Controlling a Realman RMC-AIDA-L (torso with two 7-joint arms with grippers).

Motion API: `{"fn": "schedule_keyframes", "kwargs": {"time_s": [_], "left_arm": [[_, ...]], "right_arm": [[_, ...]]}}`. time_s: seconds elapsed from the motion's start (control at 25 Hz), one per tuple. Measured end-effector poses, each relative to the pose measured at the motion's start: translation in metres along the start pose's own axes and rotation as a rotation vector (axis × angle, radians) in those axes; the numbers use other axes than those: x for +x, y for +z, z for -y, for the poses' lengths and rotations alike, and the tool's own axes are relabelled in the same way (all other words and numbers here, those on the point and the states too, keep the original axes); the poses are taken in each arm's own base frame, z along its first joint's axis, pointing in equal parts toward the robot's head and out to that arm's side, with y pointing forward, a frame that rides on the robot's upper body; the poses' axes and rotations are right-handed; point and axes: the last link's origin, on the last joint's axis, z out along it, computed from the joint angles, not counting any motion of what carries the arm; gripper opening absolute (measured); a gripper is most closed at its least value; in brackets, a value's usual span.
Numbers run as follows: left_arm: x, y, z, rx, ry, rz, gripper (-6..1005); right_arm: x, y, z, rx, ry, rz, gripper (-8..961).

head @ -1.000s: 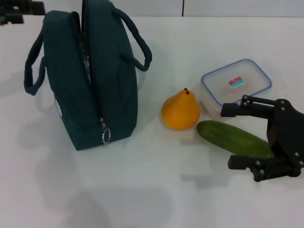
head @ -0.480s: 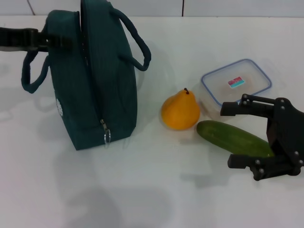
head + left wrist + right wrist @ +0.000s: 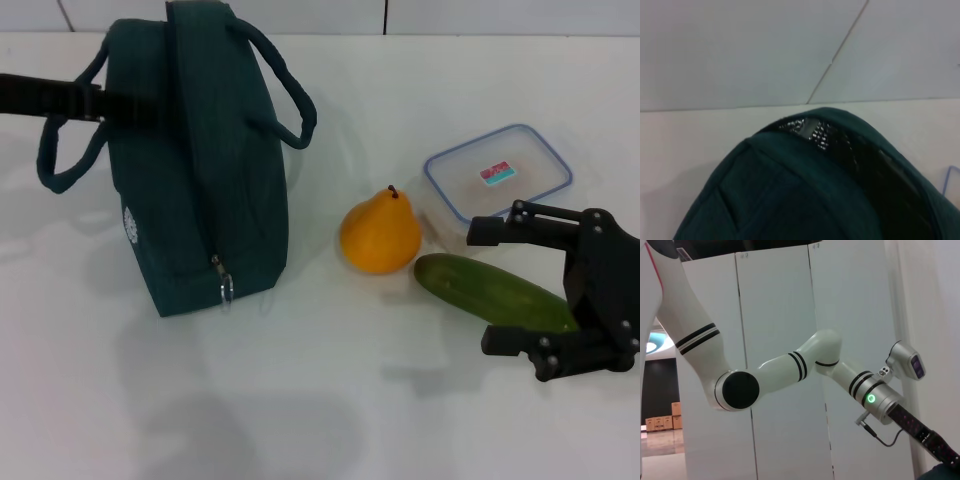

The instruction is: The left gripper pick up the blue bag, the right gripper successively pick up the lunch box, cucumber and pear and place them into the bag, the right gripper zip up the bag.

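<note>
The blue bag (image 3: pixel 200 160) stands upright on the white table (image 3: pixel 300 400), toward the robot's left. It's dark teal ribbed fabric, rounded on top, with two soft loop handles, a metal ring zipper pull (image 3: pixel 225 290) hanging low on the near edge, and a small white logo on its left face. The left wrist view looks down at the bag's (image 3: pixel 805 190) curved top, where the zipper gap shows a bit of shiny lining.

The left gripper (image 3: pixel 120 103) reaches in level from the left edge, a long dark bar ending right at the bag's upper left side by the left handle. Can't tell if its fingers are clamped on anything or not; the tips blend into the fabric.

To the right of the bag sits the pear (image 3: pixel 380 233), plump, smooth, orange-yellow, with a short dark stem. Just beside it lies the cucumber (image 3: pixel 493 292), long, glossy, dark green, angled toward the near right. Behind both is the lunch box (image 3: pixel 497 180), clear plastic, rounded corners, blue rim, little red-and-teal sticker.

The right gripper (image 3: pixel 493 287) hovers at the right, fingers spread wide and holding nothing, one over the lunch box's near edge, the other on the near side of the cucumber, so the cucumber's near end lies between them.
</note>
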Motion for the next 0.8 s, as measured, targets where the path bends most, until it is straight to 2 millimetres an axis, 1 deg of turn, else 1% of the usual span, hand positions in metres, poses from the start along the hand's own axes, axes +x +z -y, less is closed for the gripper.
{"fn": "schedule_keyframes", "kwargs": {"time_s": [0.4,0.64,0.8], "left_arm": [[-0.006,0.003,-0.002,0.004,0.002,0.042,248],[-0.005,-0.006,-0.014,-0.012,-0.004,0.053,58],[-0.005,-0.013,-0.030,-0.037,0.002,0.047,47]], "right_arm": [[0.002,-0.002,-0.001,0.012,0.016,0.013,873],[0.004,-0.012,0.002,0.085,0.036,0.047,873],[0.009,-0.019,0.008,0.162,0.058,0.055,873]]}}
